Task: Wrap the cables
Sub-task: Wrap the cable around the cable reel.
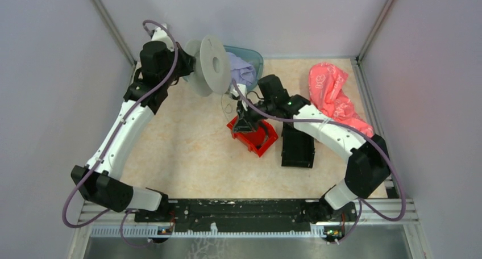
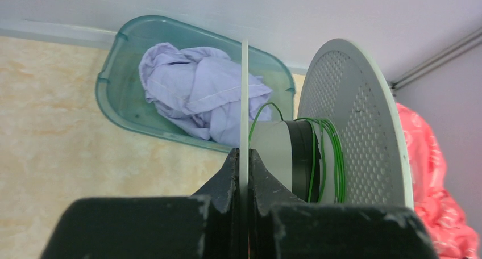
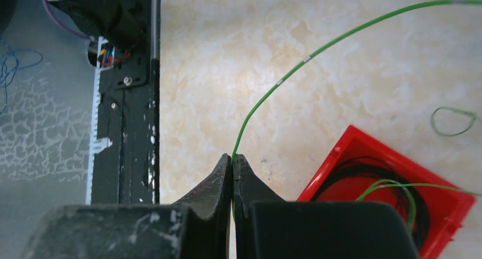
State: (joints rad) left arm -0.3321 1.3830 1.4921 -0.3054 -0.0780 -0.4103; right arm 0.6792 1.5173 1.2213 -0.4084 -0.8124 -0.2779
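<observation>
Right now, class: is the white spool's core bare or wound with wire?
Partly wound: several turns of green wire circle the core of the white spool.

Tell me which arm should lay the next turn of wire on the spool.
Right, probably: the right pincer grips the green wire and can guide it; the left pincer clamps the spool by its rim.

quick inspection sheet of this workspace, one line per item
surface: beige marbled table, partly bare
job's things: white spool carries a few turns of green wire; more green wire in the red bin
clutter: teal basin holding lilac cloth, pink bag, black tray
grippers: left gripper shut on the white spool's flange; right gripper shut on the green wire
cables: purple cables run along both arms
surroundings: grey walls, metal frame posts
</observation>
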